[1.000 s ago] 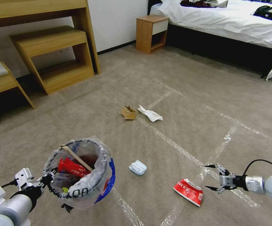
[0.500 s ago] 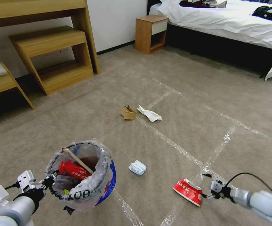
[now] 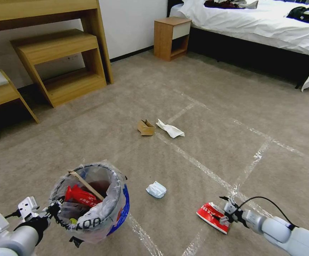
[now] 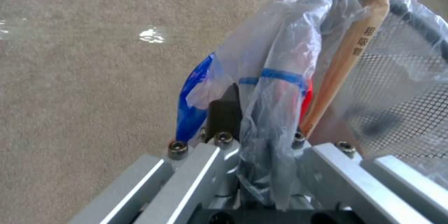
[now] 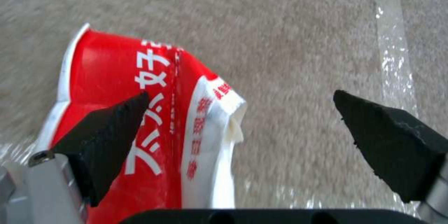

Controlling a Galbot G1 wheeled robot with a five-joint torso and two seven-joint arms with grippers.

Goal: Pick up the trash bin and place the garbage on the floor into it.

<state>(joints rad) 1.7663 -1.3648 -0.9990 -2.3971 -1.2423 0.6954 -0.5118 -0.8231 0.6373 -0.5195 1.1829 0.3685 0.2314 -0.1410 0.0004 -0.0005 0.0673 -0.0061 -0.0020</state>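
Left tool holds the trash bin; right tool sits spread at a red wrapper on the floor.

Head view: at lower left the left tool (image 3: 56, 209) is clamped on the rim of the trash bin (image 3: 90, 201), which holds a red wrapper and a wooden stick. At lower right the right tool (image 3: 223, 213) touches the red wrapper (image 3: 211, 216) lying on the floor (image 3: 204, 106). A crumpled pale paper (image 3: 156, 189) lies at lower centre; a cardboard scrap (image 3: 146, 127) and white paper (image 3: 170, 129) lie mid-frame.
Left wrist view: the left tool (image 4: 261, 140) grips the bin's plastic liner (image 4: 280, 63) and rim, beside the wooden stick (image 4: 348, 54).
Right wrist view: the right tool (image 5: 243, 119) has its fingers wide apart, one over the red wrapper (image 5: 154, 119), the other over carpet.
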